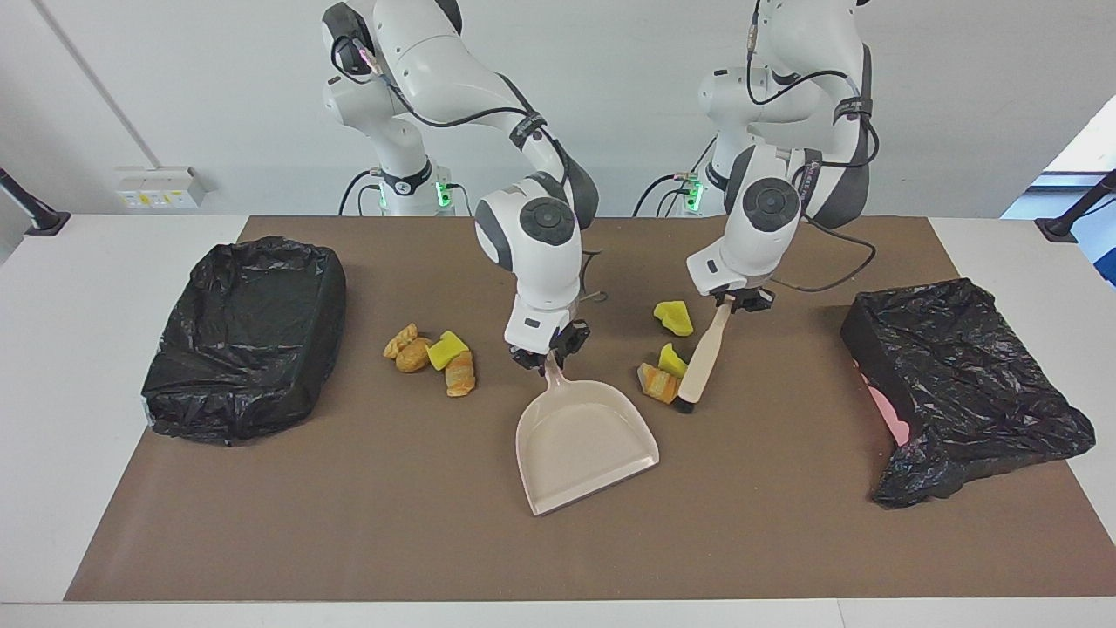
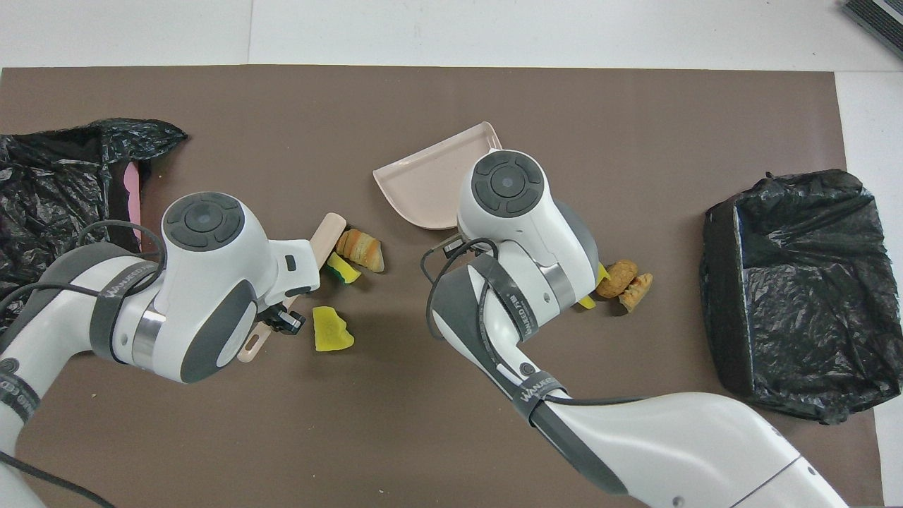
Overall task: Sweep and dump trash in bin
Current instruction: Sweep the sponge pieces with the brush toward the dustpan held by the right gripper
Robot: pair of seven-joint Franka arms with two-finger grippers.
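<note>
My right gripper is shut on the handle of the beige dustpan, which lies on the brown mat with its wide mouth pointing away from the robots. The dustpan is empty. My left gripper is shut on the pale handle of a small brush; its dark head is down on the mat beside the trash. Three trash chunks, two yellow and one orange-striped, lie next to the brush. Several more chunks lie toward the right arm's end of the table.
A bin lined with a black bag stands at the right arm's end of the table. A second black-bagged bin, with pink showing at its edge, stands at the left arm's end. A brown mat covers the table.
</note>
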